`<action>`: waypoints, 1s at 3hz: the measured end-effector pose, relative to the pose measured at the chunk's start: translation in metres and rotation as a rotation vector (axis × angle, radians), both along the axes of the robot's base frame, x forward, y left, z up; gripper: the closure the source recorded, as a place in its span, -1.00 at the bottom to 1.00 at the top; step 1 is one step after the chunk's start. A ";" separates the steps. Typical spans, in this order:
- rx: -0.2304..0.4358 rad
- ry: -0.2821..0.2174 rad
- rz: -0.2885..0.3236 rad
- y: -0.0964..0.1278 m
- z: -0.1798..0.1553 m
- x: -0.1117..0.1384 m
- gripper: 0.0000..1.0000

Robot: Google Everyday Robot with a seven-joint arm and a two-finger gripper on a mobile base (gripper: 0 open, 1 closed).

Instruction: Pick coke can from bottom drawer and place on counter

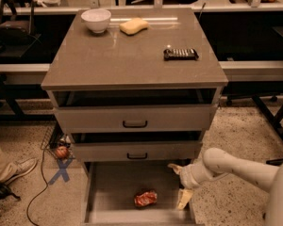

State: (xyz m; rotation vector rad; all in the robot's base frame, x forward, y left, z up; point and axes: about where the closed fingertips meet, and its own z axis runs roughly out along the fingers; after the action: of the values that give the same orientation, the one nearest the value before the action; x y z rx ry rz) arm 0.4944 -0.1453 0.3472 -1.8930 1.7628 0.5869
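Grey-brown tabletop (132, 65) across top of cabinet, slightly glossy, bearing three items toward rear and right. Below it, two grey drawers (132, 119) with black bar handles, each showing a dark gap above its front. At floor level, bottom drawer (108, 192) pulled out: flat grey floor, low side walls. Pale robot arm (236, 166) entering from lower right, reaching over right wall of bottom drawer. Two-finger tool (179, 183) at arm's end, just inside right edge of bottom drawer, fingers (184, 199) apart, clamped on nothing. White bowl (95, 20) at rear left of tabletop; yellow sponge (134, 26) near it to the right; dark ridged packet (180, 54) near right edge. Red coke can (145, 198) lying on its side on bottom drawer floor, near centre, left of tool and apart from it. Orange-red ball (61, 152) on floor left of cabinet, beside blue tape cross (61, 169).
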 end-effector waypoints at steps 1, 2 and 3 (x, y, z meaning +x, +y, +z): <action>0.012 0.031 0.018 0.013 -0.059 0.005 -1.00; 0.030 0.051 0.028 0.025 -0.099 0.010 -1.00; 0.039 0.034 0.040 0.041 -0.122 0.017 -1.00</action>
State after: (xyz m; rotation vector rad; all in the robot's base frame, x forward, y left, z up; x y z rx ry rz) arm 0.5109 -0.1043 0.2253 -1.9060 1.7260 0.6667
